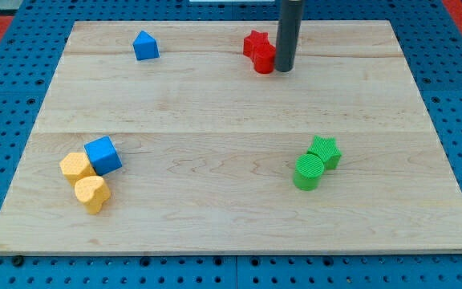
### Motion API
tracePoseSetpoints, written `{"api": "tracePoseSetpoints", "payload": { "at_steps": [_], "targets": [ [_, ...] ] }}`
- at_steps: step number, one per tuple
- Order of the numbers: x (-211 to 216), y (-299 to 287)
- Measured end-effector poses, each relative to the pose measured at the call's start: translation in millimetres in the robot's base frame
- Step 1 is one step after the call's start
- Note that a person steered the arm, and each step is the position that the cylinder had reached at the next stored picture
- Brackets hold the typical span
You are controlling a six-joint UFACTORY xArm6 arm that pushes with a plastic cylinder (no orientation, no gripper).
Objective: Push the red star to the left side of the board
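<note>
A pale wooden board (231, 144) lies on a blue pegboard bench (6, 80), and I see it from one camera looking down at a slant. My arm carries no gripper, only a straight dark rod (289, 28) that comes down from the view's top. My tip (284, 69) rests on the board near its top edge, a little to the view's right of centre.

The red star (254, 42) sits just to the view's left of the rod, close to the board's top edge. A second red block (264, 59) lies just below the star and touches it; my tip is pressed against this one's right side, and the rod hides part of it, so I think it is a cylinder but cannot be sure.

Well to the view's left along the top edge stands a blue house-shaped block (145, 46). At the lower left a blue cube (103, 155) touches a yellow hexagon (75, 167), with a yellow heart (92, 193) just below them. At the lower right a green star (325, 151) touches a green cylinder (308, 172).
</note>
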State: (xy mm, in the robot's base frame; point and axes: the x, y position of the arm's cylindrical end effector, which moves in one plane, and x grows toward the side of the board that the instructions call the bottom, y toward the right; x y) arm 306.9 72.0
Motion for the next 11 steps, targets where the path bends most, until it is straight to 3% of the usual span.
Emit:
{"api": "tracePoseSetpoints", "payload": {
  "at_steps": [4, 5, 6, 8, 9, 11],
  "targets": [
    [-17, -49],
    [12, -32],
    [22, 22],
    [-23, 57],
    [-52, 34],
    [-65, -72]
  ]
}}
